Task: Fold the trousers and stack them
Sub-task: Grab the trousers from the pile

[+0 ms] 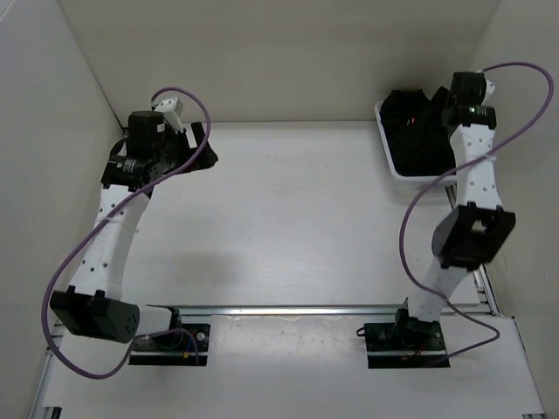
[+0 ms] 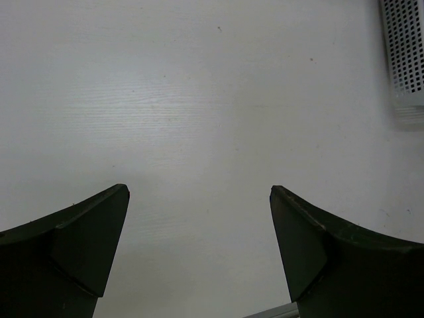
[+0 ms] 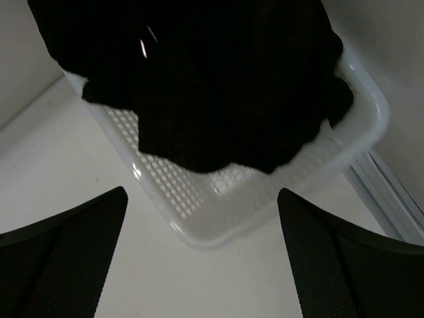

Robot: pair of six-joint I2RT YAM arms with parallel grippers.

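Note:
The black trousers (image 1: 413, 131) lie bunched in a white mesh basket (image 1: 390, 164) at the back right of the table. In the right wrist view the trousers (image 3: 199, 79) fill most of the basket (image 3: 218, 228), leaving its near corner bare. My right gripper (image 3: 202, 195) hangs open above that corner, apart from the cloth, with nothing between its fingers. It shows over the basket's right side in the top view (image 1: 454, 105). My left gripper (image 1: 199, 155) is at the back left, open over bare table (image 2: 199, 192), holding nothing.
White walls close in the table at the back and on both sides. An aluminium rail (image 1: 332, 308) crosses the near edge between the arm bases, and another rail (image 3: 387, 189) runs beside the basket. A corner of the basket (image 2: 404, 53) shows in the left wrist view.

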